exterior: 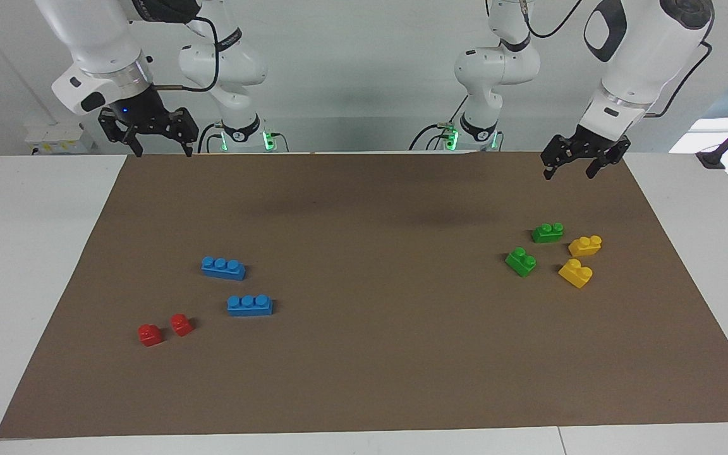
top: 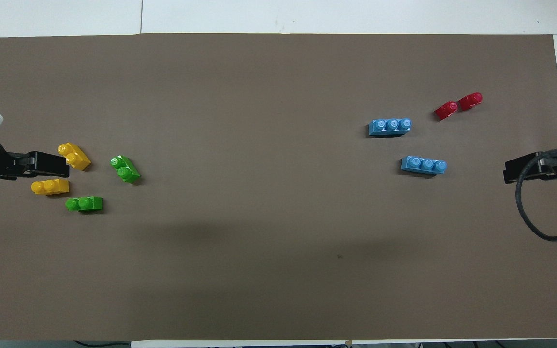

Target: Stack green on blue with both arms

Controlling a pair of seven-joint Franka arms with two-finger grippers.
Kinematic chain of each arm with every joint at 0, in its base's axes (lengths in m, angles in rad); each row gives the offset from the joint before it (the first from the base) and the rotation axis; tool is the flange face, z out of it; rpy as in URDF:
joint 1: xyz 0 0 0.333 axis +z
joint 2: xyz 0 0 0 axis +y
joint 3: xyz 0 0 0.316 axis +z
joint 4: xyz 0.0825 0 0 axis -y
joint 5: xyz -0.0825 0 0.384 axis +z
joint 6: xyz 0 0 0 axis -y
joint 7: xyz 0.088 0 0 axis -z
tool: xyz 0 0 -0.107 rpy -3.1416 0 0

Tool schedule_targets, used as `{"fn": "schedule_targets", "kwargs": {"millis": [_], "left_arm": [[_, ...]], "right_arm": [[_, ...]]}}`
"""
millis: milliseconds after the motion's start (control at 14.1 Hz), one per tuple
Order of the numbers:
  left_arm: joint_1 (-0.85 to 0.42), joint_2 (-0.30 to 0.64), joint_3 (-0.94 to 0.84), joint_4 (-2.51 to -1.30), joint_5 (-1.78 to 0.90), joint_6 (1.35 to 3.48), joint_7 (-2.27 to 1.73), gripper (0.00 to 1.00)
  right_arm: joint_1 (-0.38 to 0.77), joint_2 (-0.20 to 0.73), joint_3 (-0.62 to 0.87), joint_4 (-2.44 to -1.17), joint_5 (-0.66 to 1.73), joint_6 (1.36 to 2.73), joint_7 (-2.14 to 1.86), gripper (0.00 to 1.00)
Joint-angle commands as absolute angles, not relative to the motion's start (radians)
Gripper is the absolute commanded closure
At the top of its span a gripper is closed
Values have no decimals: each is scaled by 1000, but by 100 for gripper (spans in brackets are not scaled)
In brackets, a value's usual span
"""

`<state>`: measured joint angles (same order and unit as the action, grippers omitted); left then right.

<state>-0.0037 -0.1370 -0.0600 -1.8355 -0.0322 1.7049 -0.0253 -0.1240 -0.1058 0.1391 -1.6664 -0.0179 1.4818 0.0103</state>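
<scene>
One camera sits high across the table, facing the two arms and looking across the width of the brown mat [exterior: 364,379]. The other hangs above the middle of the mat, staring straight down. Both take in the whole mat, half a turn apart.

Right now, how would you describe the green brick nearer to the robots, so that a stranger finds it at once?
Start from the brown mat and go to the left arm's end, where two green and two yellow bricks lie in a cluster. The green brick is the one closest to the robots there. Unlike the other green brick, it lies right beside a yellow brick.
</scene>
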Motion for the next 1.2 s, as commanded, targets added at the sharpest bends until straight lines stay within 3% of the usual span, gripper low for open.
{"fn": "schedule_targets", "kwargs": {"millis": [0,425,637,1133], "left_arm": [[2,-141,-63,-1832,-43,1718,-17,0],[2,-141,-64,-1832,-43,1713,-18,0],[14,-144,-64,-1832,-46,1700,-9,0],[2,-176,-63,-1933,-46,1793,-300,0]], "right_arm": [[-133,-130,146,-1695,-31,1493,23,0],[-130,-133,147,-1704,-25,1494,63,0],[-137,-146,140,-1747,-15,1561,158,0],[-244,-17,140,-1726,147,1626,544,7]]}}
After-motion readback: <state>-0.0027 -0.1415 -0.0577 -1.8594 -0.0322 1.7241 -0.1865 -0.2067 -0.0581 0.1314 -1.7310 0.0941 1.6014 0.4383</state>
